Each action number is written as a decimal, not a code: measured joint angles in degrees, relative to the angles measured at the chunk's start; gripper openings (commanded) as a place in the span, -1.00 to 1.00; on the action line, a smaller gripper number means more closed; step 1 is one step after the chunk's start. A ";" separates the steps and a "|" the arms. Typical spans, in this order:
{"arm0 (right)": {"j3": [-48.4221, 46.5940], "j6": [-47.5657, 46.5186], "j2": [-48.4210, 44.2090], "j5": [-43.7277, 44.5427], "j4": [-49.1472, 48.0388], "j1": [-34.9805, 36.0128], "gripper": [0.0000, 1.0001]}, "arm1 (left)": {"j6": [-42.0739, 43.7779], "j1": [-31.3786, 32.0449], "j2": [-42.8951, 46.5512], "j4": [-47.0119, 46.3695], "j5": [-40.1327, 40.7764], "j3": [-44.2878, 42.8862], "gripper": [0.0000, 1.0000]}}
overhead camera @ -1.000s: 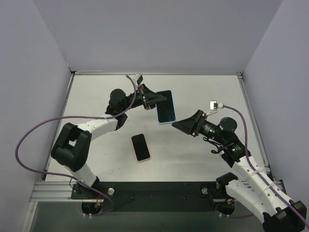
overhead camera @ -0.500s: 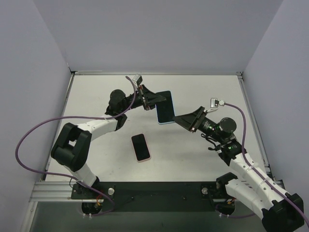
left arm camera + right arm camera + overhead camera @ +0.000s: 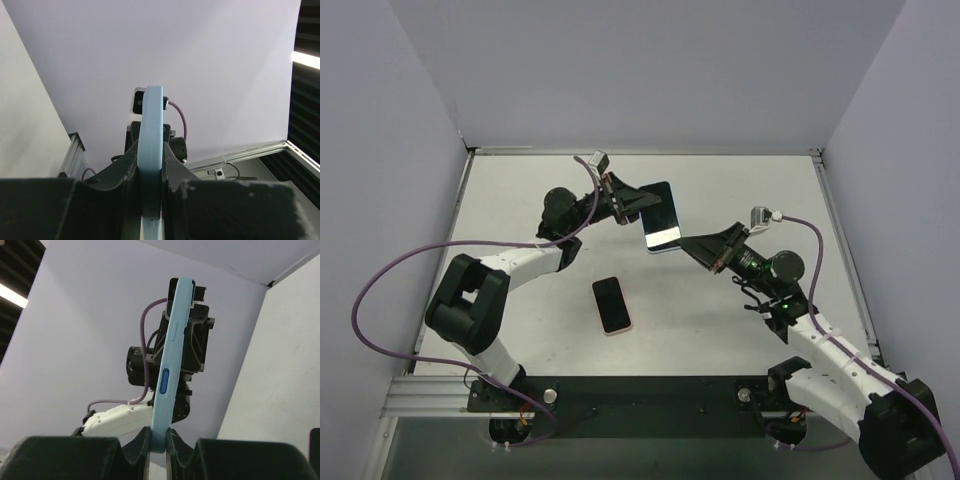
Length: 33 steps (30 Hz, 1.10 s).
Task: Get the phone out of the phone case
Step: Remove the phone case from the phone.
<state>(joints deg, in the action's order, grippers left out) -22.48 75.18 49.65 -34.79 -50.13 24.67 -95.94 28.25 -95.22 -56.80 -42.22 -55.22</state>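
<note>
A phone with a dark screen (image 3: 658, 218) sits inside a light blue phone case (image 3: 661, 250) and is held up above the table's middle back. My left gripper (image 3: 632, 203) is shut on the case's upper left end; in the left wrist view the blue case edge (image 3: 151, 130) stands pinched within that gripper (image 3: 150, 150). My right gripper (image 3: 682, 245) is shut on the case's lower right corner. In the right wrist view the case's side with its blue button (image 3: 165, 382) rises straight up out of the shut right gripper (image 3: 158, 434).
A second phone with a pink rim (image 3: 612, 305) lies flat on the table in front of the held one. Pale walls enclose the table (image 3: 520, 210) on three sides. The purple cable (image 3: 380, 280) loops out to the left.
My right gripper has shut on the case's lower corner. The left gripper kept its grip, and the phone tilted slightly.
</note>
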 measured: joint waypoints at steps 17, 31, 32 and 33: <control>-0.70 26.25 22.10 7.87 -26.84 -2.01 -1.00 | -4.72 1.11 0.39 -8.00 25.53 8.94 -1.00; -3.93 35.76 26.36 20.59 -28.96 2.91 -1.00 | -2.64 1.03 0.39 -10.21 31.54 7.39 -1.00; -4.00 36.04 26.73 21.24 -29.22 3.17 -1.00 | -2.43 0.96 0.39 -10.14 31.76 7.39 -1.00; -4.11 36.30 27.04 21.73 -29.42 3.34 -1.00 | -2.34 0.92 0.42 -10.12 31.95 7.39 -1.00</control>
<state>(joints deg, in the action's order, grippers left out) -26.59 111.48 76.69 -13.06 -79.55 28.01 -98.28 29.17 -94.80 -66.92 -10.26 -47.83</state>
